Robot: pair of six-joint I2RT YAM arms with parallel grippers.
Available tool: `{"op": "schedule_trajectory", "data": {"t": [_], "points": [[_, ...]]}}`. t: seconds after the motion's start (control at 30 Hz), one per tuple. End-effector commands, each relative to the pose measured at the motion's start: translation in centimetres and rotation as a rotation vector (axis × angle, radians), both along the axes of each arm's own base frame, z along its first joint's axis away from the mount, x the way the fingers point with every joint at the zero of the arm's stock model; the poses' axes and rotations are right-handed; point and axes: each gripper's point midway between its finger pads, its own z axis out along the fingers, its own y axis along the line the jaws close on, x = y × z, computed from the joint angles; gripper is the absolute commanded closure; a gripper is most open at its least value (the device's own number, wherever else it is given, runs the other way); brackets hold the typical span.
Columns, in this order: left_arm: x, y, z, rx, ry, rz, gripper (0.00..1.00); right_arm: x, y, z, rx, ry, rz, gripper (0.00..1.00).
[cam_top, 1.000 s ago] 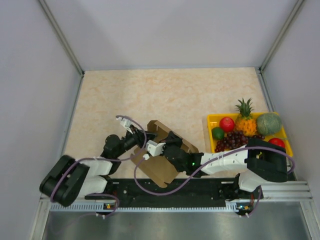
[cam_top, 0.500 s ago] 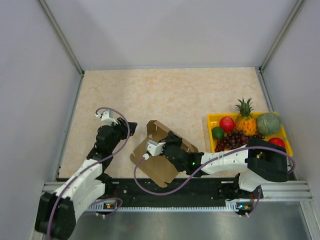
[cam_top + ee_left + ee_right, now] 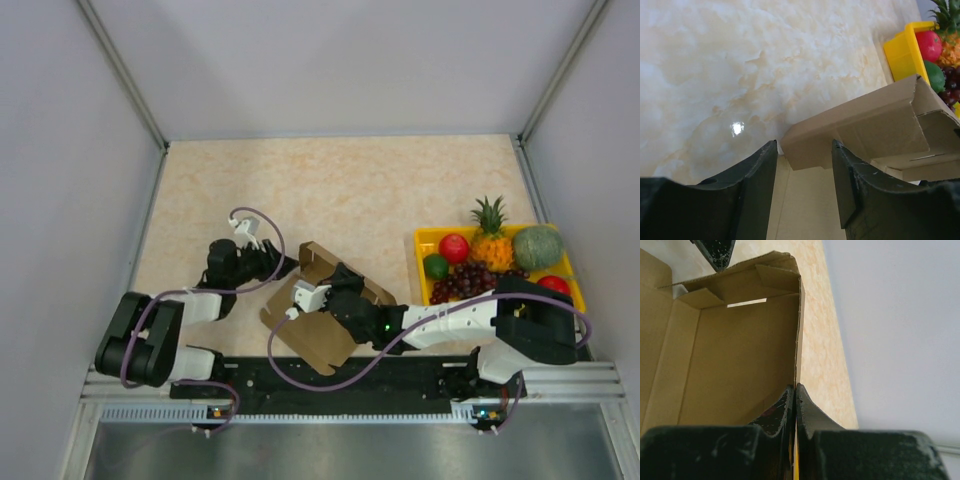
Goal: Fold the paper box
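Observation:
The paper box [image 3: 325, 318] is brown cardboard, partly folded, with raised walls, lying on the table in front of the arms. My right gripper [image 3: 338, 278] is shut on the top edge of one box wall; the right wrist view shows its jaws [image 3: 796, 391] pinching that wall, with the box's inside [image 3: 735, 355] to the left. My left gripper [image 3: 288, 265] is open at the box's left corner. In the left wrist view the corner of the box [image 3: 865, 125] sits just beyond and between the spread fingers [image 3: 760, 170], and I cannot tell whether they touch it.
A yellow fruit tray [image 3: 424, 240] with a pineapple, melon, grapes and other fruit stands at the right edge of the table; it also shows in the left wrist view [image 3: 900, 55]. Grey walls enclose the table on three sides.
My left arm swung out to the left, away from the box, then came back to the box's left corner. The right gripper and the box have stayed in place.

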Motion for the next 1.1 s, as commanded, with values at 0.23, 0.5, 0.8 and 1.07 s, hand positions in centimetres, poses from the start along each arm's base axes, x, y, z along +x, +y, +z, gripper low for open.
{"op": "schedule_trajectory", "data": {"t": [0.23,0.5,0.8,1.07], "points": [[1.5,-1.3,2.9,0.032,-0.254,-0.085,0.47,-1.3,1.4,-2.1,-0.006,0.096,0.093,1.00],[1.4,-3.0,3.6,0.068,-0.347,-0.151,0.50,-1.8,1.6,-2.7,-0.059,0.118,0.135,1.00],[1.2,-3.7,3.8,0.077,-0.402,-0.162,0.51,-2.6,1.8,-3.8,-0.170,0.088,0.160,1.00],[0.1,-3.6,3.8,0.039,-0.440,-0.122,0.50,-3.1,2.0,-4.2,-0.173,0.092,0.161,1.00]]}}
